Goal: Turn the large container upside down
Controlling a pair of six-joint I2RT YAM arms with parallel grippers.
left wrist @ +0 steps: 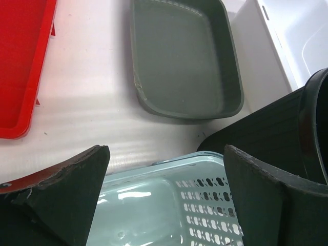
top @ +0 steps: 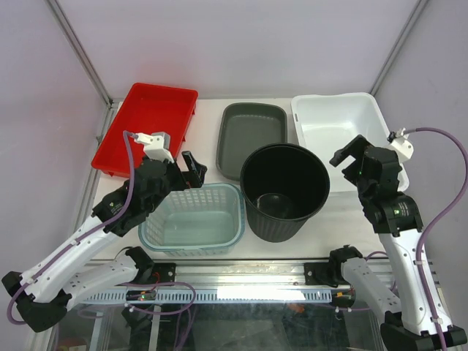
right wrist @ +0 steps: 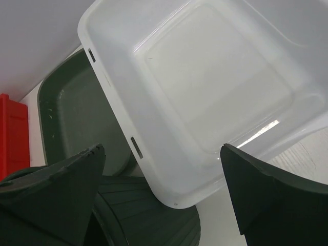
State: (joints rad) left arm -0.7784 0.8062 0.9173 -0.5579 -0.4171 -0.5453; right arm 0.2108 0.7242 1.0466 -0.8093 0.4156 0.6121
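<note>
Left wrist view, large black container (left wrist: 266, 128) cut off at right edge

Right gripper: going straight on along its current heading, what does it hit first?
Most likely the white tub, which fills the gap ahead of the open right gripper. Depth is unclear, so contact might be at its near wall.

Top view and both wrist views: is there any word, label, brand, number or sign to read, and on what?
None can be read in any view.
Red tray, grey tray, white bin, bucket, basket: plain surfaces, no print or sticker visible.
Arms and base rail: any markings are too small to read.
</note>
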